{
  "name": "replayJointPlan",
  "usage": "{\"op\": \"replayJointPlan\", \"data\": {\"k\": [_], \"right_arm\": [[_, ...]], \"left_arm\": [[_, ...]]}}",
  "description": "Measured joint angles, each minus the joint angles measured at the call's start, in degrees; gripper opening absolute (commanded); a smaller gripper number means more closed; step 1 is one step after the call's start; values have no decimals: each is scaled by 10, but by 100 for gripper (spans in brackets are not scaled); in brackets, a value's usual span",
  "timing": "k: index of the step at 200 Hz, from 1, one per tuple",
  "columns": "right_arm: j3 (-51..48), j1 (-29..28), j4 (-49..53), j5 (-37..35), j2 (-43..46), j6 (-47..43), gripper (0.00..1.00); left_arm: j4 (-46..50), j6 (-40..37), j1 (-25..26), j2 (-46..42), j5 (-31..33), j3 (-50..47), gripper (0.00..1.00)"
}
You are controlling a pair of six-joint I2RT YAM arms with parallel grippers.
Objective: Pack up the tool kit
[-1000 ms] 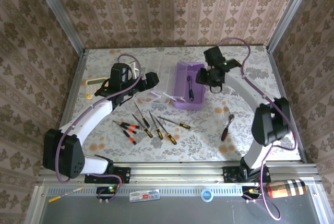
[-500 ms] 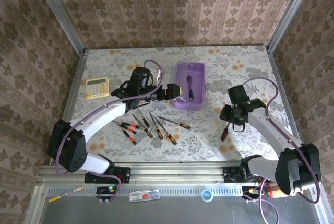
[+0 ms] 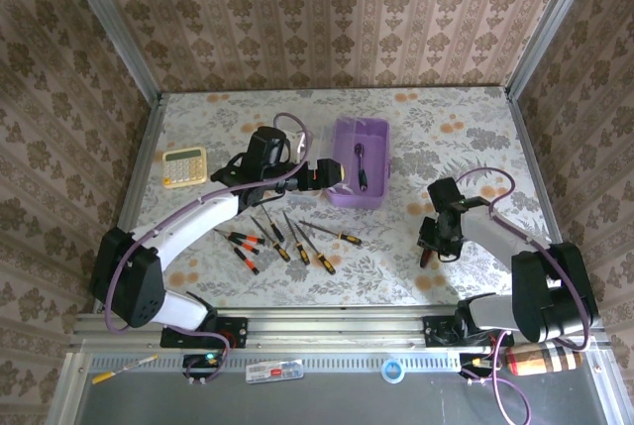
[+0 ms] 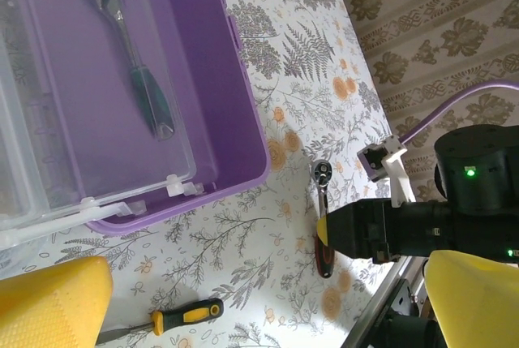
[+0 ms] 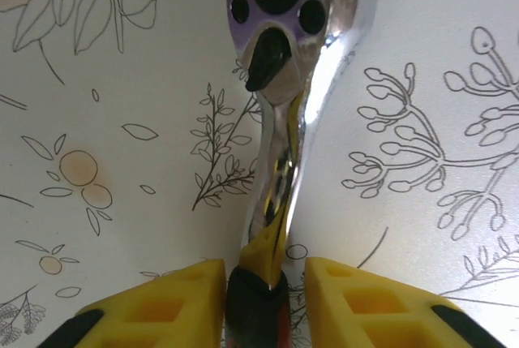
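The tool kit's purple box (image 3: 347, 199) stands open at mid-table with a dark-handled ratchet (image 3: 361, 167) inside; the left wrist view shows its wall (image 4: 243, 121), that ratchet (image 4: 130, 64) and a clear plastic part (image 4: 24, 145) along its side. My left gripper (image 3: 332, 174) hovers open and empty at the box's left edge. A second ratchet (image 5: 280, 56) with a red-black handle lies on the table to the right. My right gripper (image 5: 263, 283) is down over it; its yellow pads (image 5: 162, 299) straddle the handle with a small gap on one side. Several screwdrivers (image 3: 342, 237) lie in front of the box.
A yellow calculator (image 3: 184, 165) sits at the left of the table. One screwdriver (image 4: 182, 315) lies just below my left gripper (image 4: 268, 299). Walls close in the table's back and sides. A bottle (image 3: 540, 358) lies on the front rail.
My left arm swung right to the box's edge. My right arm left the box, came down to the ratchet on the table, and its jaws have narrowed around the handle.
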State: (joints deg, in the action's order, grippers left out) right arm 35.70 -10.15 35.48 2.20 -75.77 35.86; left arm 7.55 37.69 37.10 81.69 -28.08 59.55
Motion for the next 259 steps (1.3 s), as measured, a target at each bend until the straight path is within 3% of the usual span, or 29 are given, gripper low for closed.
{"op": "replayJointPlan", "data": {"k": [30, 86, 163, 218, 259], "right_arm": [[0, 0, -11, 9, -6, 2, 29], [3, 0, -10, 15, -9, -9, 13], [21, 0, 9, 15, 14, -15, 10], [87, -8, 32, 12, 23, -25, 10], [207, -57, 52, -13, -24, -40, 10]], "left_arm": [[1, 0, 0, 0, 0, 0, 100], [6, -5, 0, 0, 8, 2, 100], [7, -12, 0, 0, 15, 3, 100], [10, -16, -11, -1, 23, 7, 100], [29, -18, -39, -5, 40, 9, 100]]}}
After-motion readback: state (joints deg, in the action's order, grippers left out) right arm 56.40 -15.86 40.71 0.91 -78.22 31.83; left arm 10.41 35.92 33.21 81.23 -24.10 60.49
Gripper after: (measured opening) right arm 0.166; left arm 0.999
